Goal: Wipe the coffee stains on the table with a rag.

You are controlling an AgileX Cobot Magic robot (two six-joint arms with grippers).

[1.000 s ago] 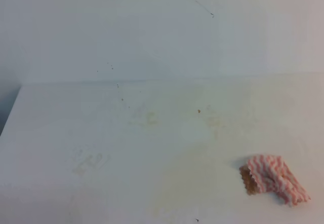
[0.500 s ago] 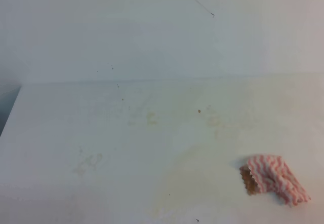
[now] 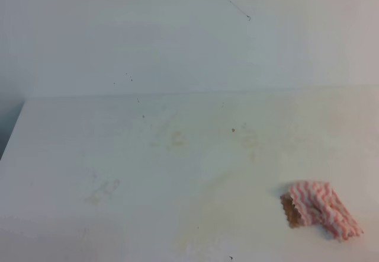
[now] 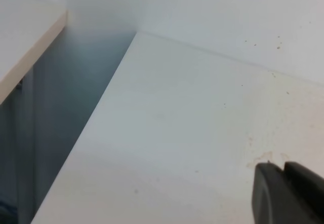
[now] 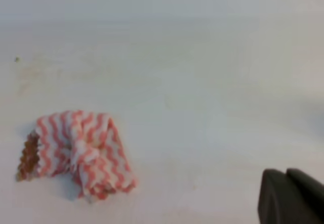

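Observation:
The rag (image 3: 320,210), a bunched pink-and-white zigzag cloth with a brown-stained left edge, lies on the white table (image 3: 118,149) at the front right. It also shows in the right wrist view, rag (image 5: 81,153), left of and apart from my right gripper (image 5: 286,176), whose black fingers meet with nothing between them. My left gripper (image 4: 283,176) is shut and empty over the table (image 4: 177,133) near its left side. No brown coffee stains show; only faint yellowish smudges (image 3: 176,137) mark the surface. Neither gripper appears in the exterior high view.
A plain white wall (image 3: 177,37) rises behind the table. The table's left edge drops into a dark gap (image 4: 66,107), with another white surface (image 4: 25,36) beyond it. Tiny dark specks (image 3: 233,130) dot the tabletop.

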